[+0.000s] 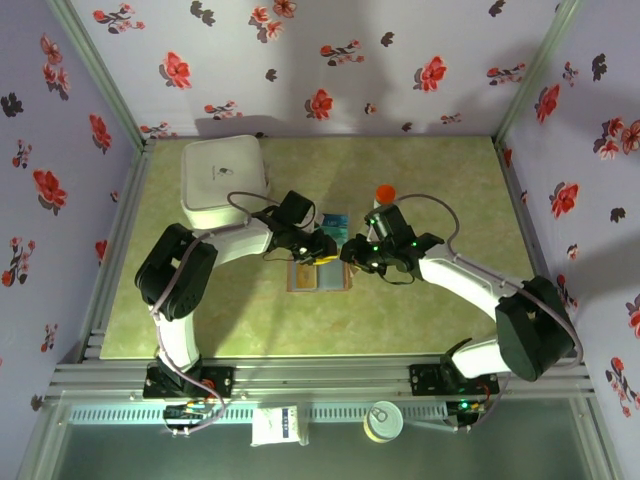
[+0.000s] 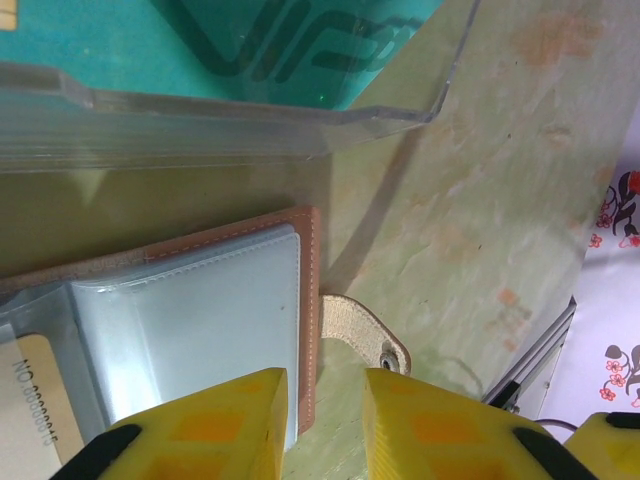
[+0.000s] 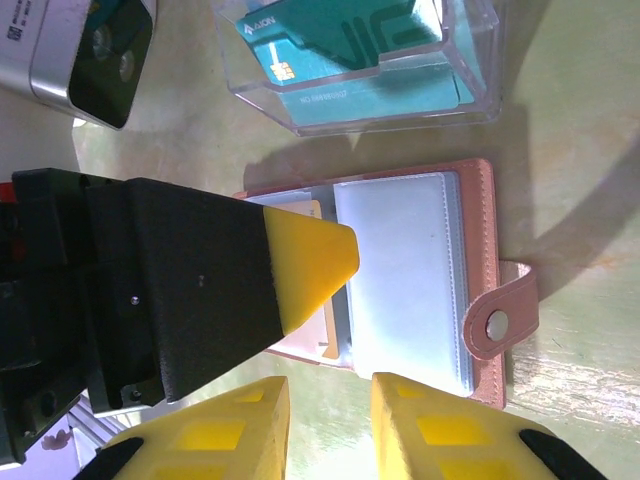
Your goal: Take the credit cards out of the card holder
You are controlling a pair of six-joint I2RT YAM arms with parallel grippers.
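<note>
A finger of the left gripper hides the card holder at its 9 o'clock side. The tan card is cut off at 8 o'clock.

The card holder has a brown rim and pale blue-grey sleeves inside; a tan card sits in one of them. The credit cards in the clear case are teal with darker lettering. The table is mottled yellow-green. The walls are lilac with red and dark flowers.

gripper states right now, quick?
Left gripper: slightly open, above the card holder.
Right gripper: slightly open, holding nothing.
</note>
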